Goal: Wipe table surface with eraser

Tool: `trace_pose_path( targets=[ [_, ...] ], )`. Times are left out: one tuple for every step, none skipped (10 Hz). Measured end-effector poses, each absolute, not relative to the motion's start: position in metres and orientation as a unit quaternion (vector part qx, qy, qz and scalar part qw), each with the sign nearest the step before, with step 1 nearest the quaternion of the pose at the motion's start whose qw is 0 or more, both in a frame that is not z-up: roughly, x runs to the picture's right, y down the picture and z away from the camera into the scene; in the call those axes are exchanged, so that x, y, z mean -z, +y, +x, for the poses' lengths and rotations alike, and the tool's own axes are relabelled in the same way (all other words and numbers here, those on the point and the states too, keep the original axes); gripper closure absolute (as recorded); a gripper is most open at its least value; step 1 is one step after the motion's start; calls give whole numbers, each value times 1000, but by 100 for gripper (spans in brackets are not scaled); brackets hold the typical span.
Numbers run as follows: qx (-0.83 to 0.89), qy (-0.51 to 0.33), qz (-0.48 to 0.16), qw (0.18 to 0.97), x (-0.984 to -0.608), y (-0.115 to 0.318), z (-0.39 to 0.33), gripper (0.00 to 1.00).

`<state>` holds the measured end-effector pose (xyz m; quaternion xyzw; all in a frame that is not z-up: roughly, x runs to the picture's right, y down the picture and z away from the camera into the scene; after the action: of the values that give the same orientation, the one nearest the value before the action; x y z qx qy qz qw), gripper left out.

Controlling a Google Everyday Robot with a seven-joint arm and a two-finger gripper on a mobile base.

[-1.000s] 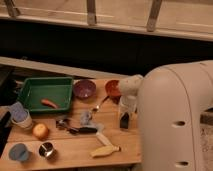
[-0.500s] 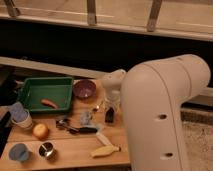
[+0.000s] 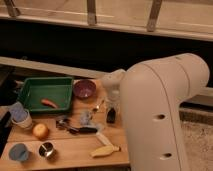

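The bench (image 3: 75,156) carries a green tray (image 3: 44,93) at its far left, a purple bowl (image 3: 84,89) beside it, an orange fruit (image 3: 40,131), a blue cup (image 3: 18,152), a small metal cup (image 3: 47,149), and a banana (image 3: 104,150), with the hand (image 3: 111,106) above the bench.
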<state>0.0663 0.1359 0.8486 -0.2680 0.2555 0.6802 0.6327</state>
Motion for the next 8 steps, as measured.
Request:
trace_pose_path(
  targets=[
    [-684,256,-263,631,-843,137,85,100],
    [-687,248,-256,633,-838,135,103,100],
    [-689,241,-254,635,-834,132,110,100],
    [-689,234,-252,638,-832,129,114,100],
    [-688,226,-251,643,-830,125,113,100],
    [-686,214,-254,647,-831,120,105,100],
    [-684,202,-259,651,-832,114,93,100],
    [-681,193,-265,654,-835,110,79,100]
  ],
)
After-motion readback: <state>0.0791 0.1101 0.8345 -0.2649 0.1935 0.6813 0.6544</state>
